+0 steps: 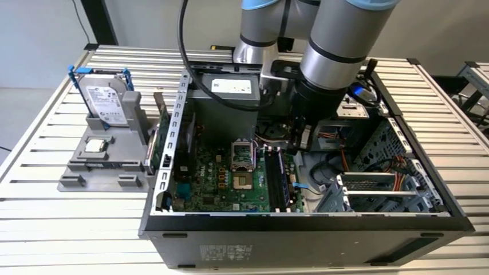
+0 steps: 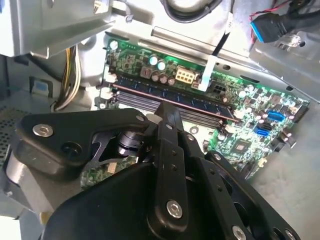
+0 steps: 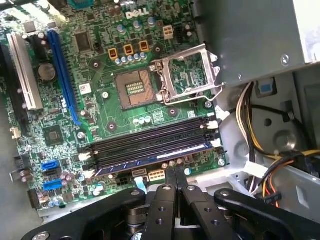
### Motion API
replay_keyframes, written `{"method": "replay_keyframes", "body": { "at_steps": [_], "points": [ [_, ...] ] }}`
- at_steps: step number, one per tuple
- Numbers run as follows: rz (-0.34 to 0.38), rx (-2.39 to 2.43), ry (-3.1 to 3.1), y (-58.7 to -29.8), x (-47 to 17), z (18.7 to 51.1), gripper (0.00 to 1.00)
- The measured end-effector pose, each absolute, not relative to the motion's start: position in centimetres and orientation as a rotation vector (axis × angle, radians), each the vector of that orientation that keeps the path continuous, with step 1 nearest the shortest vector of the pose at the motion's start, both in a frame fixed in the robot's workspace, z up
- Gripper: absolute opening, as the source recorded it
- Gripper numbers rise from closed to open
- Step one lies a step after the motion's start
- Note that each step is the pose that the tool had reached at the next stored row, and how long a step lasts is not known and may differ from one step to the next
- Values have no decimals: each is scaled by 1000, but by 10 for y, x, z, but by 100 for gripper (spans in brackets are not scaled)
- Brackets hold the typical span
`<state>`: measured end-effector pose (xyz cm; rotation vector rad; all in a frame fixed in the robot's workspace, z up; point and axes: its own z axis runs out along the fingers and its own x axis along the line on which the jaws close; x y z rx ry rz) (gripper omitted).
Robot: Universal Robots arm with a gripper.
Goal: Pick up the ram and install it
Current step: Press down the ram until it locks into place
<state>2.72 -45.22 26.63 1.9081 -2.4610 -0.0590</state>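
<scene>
The gripper [image 3: 175, 176] has its two black fingers pressed flat together with nothing between them, tips poised just above the ram [image 3: 150, 161], which already stands in the outermost memory slot of the motherboard [image 3: 100, 100]. In the second wrist view the same stick [image 2: 175, 97] runs as a long dark strip across the board, with the closed fingertips [image 2: 167, 112] just beside its lower edge.

The work in hand looks like seating: a shut gripper makes a good blunt pusher. To do it well, I judge the press should come straight down on the stick's top edge, and the white end latches [image 3: 215, 142] should be watched (they ought to swing in when the stick is home). A slanted push could bend the board or skid onto the neighbouring empty slots [image 3: 150, 140].

The open computer case [image 1: 306, 220] holds the motherboard, the open CPU socket [image 1: 239, 154], cables and a drive cage. On the exterior view's left, a grey fixture [image 1: 103, 160] holds a hard drive [image 1: 103, 103] upright, well apart from the arm.
</scene>
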Motion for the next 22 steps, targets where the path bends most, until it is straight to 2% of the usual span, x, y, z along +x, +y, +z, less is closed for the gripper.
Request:
{"method": "replay_keyframes", "body": {
  "at_steps": [8, 22],
  "points": [
    [-146, 2011, -2411, -452, 27, 266, 0],
    [-151, 2167, -2273, -453, 28, 249, 0]
  ]
}}
